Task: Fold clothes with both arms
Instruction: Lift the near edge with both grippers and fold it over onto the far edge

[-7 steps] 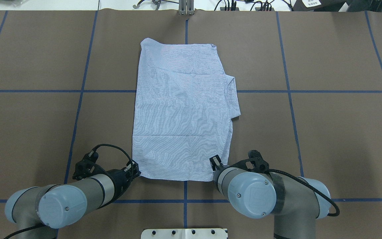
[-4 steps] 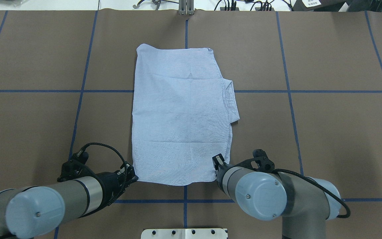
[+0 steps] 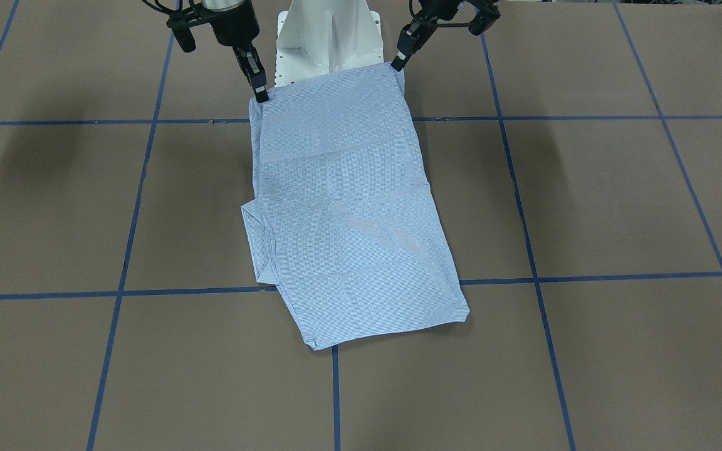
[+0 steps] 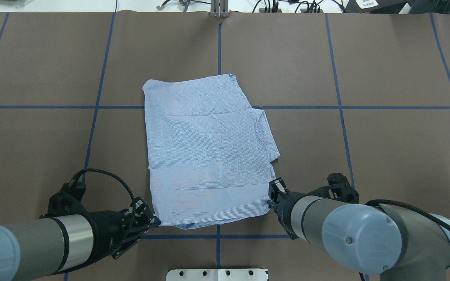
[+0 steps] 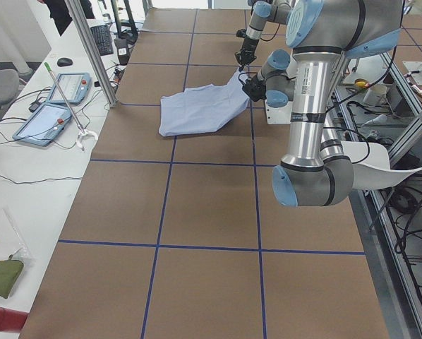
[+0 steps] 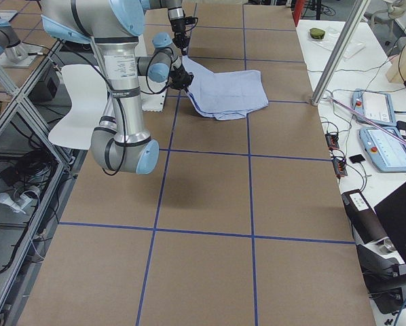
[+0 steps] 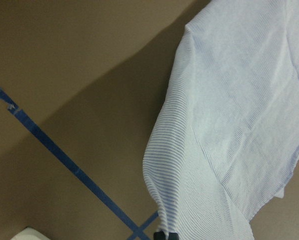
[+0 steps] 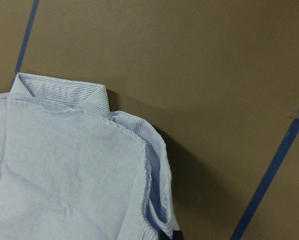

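Note:
The clothes are one light blue striped shirt (image 4: 205, 152), folded into a rectangle, with its sleeve (image 8: 59, 92) sticking out on the right side. My left gripper (image 4: 154, 221) is shut on the near left corner, and my right gripper (image 4: 271, 200) is shut on the near right corner. In the front-facing view the shirt (image 3: 342, 207) slopes up from the table to the left gripper (image 3: 397, 62) and the right gripper (image 3: 261, 95), so its near edge hangs lifted. The left wrist view shows the cloth (image 7: 239, 125) draping away from the fingertips.
The white pedestal base (image 4: 217, 274) sits just behind the held edge. Blue tape lines (image 4: 338, 107) grid the brown table. A bench with tablets (image 5: 56, 106) and an aluminium post (image 5: 91, 49) run along the far side of the table.
Both arms have drawn back toward the base, dragging the shirt with them. Its far edge has slid nearer and the cloth now lies slightly skewed.

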### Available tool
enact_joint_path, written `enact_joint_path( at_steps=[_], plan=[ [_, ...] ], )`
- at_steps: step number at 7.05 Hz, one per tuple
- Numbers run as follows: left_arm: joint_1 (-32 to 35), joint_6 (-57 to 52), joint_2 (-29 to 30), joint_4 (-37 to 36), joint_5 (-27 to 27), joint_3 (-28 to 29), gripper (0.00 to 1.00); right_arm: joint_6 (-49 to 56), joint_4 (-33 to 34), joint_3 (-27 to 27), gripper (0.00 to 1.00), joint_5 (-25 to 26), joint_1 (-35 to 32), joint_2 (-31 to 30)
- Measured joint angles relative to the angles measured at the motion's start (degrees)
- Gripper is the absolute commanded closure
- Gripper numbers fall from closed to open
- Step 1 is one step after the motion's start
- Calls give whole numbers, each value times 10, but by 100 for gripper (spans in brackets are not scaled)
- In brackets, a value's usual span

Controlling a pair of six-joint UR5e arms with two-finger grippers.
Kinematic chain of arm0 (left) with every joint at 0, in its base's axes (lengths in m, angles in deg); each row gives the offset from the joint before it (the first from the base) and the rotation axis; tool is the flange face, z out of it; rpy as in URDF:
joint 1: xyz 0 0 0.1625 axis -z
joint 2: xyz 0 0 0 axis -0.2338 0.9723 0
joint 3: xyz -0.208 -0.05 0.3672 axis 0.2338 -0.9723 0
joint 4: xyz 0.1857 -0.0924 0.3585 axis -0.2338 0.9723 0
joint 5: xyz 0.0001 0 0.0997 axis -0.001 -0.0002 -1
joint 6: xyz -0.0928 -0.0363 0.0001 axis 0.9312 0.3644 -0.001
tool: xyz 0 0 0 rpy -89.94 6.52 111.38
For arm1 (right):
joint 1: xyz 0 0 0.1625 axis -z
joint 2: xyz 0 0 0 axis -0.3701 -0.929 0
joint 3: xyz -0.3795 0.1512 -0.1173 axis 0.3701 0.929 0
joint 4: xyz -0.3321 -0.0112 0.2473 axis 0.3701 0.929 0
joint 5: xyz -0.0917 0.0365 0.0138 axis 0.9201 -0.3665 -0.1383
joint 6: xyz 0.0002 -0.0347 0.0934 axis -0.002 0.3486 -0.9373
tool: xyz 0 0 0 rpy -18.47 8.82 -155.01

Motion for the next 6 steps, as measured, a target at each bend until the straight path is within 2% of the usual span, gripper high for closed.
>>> enact_joint_path(
  at_steps=[2,3,6],
  plan=[
    [67,-58,24,-28,41,5,100,24,9,39,100,-34,-70,63],
    [104,-87,47,-38,59,24,100,44,8,82,100,-68,-118,106],
    [215,-170,104,-43,114,117,100,103,-20,244,100,-124,-215,220]
  ],
)
